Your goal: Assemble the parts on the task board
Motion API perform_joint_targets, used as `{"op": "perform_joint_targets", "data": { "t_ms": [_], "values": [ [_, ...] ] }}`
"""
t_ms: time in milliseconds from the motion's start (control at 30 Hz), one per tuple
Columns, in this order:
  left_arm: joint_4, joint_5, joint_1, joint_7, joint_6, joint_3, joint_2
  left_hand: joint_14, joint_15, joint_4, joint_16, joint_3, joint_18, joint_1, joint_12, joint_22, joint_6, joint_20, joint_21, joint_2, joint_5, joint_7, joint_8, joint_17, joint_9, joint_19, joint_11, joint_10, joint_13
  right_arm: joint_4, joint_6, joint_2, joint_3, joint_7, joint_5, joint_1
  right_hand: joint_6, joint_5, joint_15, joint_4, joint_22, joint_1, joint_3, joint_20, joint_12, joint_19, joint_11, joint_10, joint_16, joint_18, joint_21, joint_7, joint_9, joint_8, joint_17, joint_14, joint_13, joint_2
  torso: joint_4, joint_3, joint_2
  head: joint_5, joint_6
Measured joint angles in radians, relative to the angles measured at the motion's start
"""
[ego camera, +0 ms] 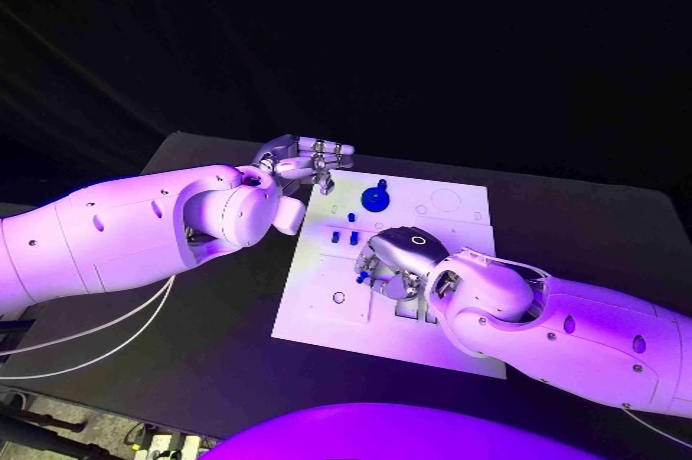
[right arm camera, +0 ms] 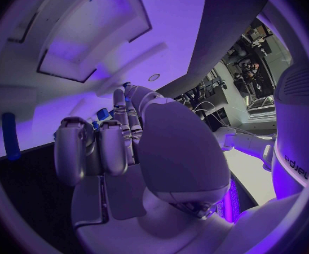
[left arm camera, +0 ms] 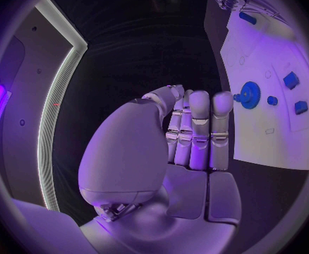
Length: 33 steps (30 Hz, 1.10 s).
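1. The left hand [ego camera: 306, 163] hangs over the far left corner of the task board [ego camera: 325, 315]. Its fingers are only slightly bent and hold nothing.
2. The right hand [ego camera: 400, 257] reaches down onto the middle of the board. I cannot tell what its fingers do.
3. A blue gear [ego camera: 376, 197] sits on the board near the left hand.
4. Small blue parts [ego camera: 343, 237] stand just beside the right hand.

Matt white task board [ego camera: 447, 202], glossy blue plastic gear [ego camera: 376, 199], matt black table [ego camera: 577, 220].

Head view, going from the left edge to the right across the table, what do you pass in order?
Robot's white left arm → silver left hand at the far left corner of the white task board → round blue gear part on the board → silver right hand → white right arm.
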Motion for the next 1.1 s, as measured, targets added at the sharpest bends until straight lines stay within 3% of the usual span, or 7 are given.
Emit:
{"op": "perform_joint_targets", "data": {
  "t_ms": [500, 633, 833, 967, 1033, 1100],
  "values": [
    [-0.001, 0.000, 0.000, -0.002, 0.003, 0.000, 0.000, 0.000, 0.000, 0.000, 0.000, 0.000, 0.000, 0.000, 0.000, 0.000, 0.000, 0.000, 0.000, 0.000, 0.000, 0.000, 0.000, 0.000, 0.000, 0.000, 0.000, 0.000, 0.000, -0.017, 0.015, 0.021, -0.002, -0.002, -0.006, -0.002, 0.000, 0.000, 0.000, -0.003, 0.000, -0.007, 0.003, 0.000, -0.004, 0.000, 0.000, 0.000, 0.000, 0.000, 0.000, 0.000, 0.001, -0.002, -0.001, 0.000, -0.001, -0.006, -0.0004, -0.0006, 0.000, 0.001, -0.004],
    [-0.001, 0.000, 0.000, -0.003, 0.004, 0.000, 0.001, 0.000, 0.000, 0.000, 0.000, 0.000, 0.000, 0.000, 0.000, 0.000, 0.000, 0.000, 0.000, 0.000, 0.000, 0.000, 0.000, 0.000, 0.000, 0.000, 0.000, 0.000, 0.000, -0.019, 0.022, 0.024, -0.002, -0.002, -0.006, -0.002, -0.032, 0.021, 0.000, -0.002, 0.000, -0.049, 0.002, 0.000, -0.020, 0.000, 0.017, -0.026, 0.000, 0.000, -0.011, 0.017, -0.006, 0.001, -0.007, 0.000, -0.008, -0.022, -0.0004, -0.0006, -0.001, 0.000, -0.005],
    [-0.002, 0.000, 0.000, -0.004, 0.004, 0.000, 0.001, 0.000, 0.000, 0.000, 0.000, 0.000, 0.000, 0.000, 0.000, -0.001, 0.000, 0.000, -0.004, 0.000, 0.000, 0.000, 0.000, -0.001, -0.001, 0.000, 0.000, 0.000, 0.001, -0.016, 0.027, 0.021, -0.002, -0.001, -0.006, -0.002, -0.092, 0.027, 0.016, -0.002, 0.000, -0.083, -0.014, 0.011, -0.032, -0.011, 0.035, -0.093, -0.006, 0.000, -0.042, 0.035, -0.027, 0.000, -0.021, 0.003, -0.028, -0.046, -0.0009, -0.0003, -0.001, -0.001, -0.004],
    [-0.002, 0.000, 0.000, -0.006, 0.005, 0.000, 0.001, 0.000, 0.000, 0.000, 0.000, 0.000, 0.000, 0.000, 0.000, -0.002, 0.000, 0.000, -0.004, 0.000, 0.000, 0.000, 0.000, -0.002, -0.001, 0.000, 0.000, 0.000, 0.001, -0.014, 0.020, 0.013, -0.002, -0.001, -0.009, -0.002, -0.111, 0.030, 0.022, -0.013, 0.000, -0.092, -0.024, 0.027, -0.029, -0.039, 0.045, -0.146, -0.040, 0.000, -0.109, 0.039, -0.036, 0.001, -0.074, 0.003, -0.040, -0.045, -0.0009, 0.0000, -0.002, -0.002, -0.002],
    [-0.002, 0.000, 0.000, -0.006, 0.005, 0.000, 0.000, -0.005, 0.005, -0.002, -0.008, -0.002, 0.000, -0.002, 0.000, -0.007, -0.008, 0.000, -0.012, 0.002, 0.000, 0.008, 0.000, -0.010, -0.004, 0.000, 0.006, -0.009, 0.001, -0.012, 0.011, 0.006, -0.003, -0.003, -0.010, -0.002, -0.112, 0.032, 0.025, -0.017, 0.000, -0.097, -0.034, 0.029, -0.028, -0.054, 0.048, -0.163, -0.055, 0.016, -0.139, 0.040, -0.039, 0.000, -0.097, 0.000, -0.043, -0.049, -0.0011, 0.0000, -0.002, -0.003, 0.000],
    [-0.004, 0.000, 0.000, -0.007, 0.004, 0.000, 0.000, -0.007, 0.007, -0.003, -0.012, -0.003, 0.000, -0.004, 0.000, -0.009, -0.011, 0.000, -0.013, 0.004, 0.000, 0.011, 0.000, -0.017, -0.005, 0.000, 0.007, -0.014, 0.001, -0.005, -0.001, -0.008, -0.003, -0.005, -0.011, -0.002, -0.116, 0.032, 0.025, -0.019, 0.000, -0.097, -0.036, 0.031, -0.028, -0.056, 0.048, -0.163, -0.058, 0.016, -0.149, 0.042, -0.041, 0.000, -0.104, 0.000, -0.044, -0.050, -0.0011, 0.0000, -0.002, -0.004, 0.001]
  ]
}}
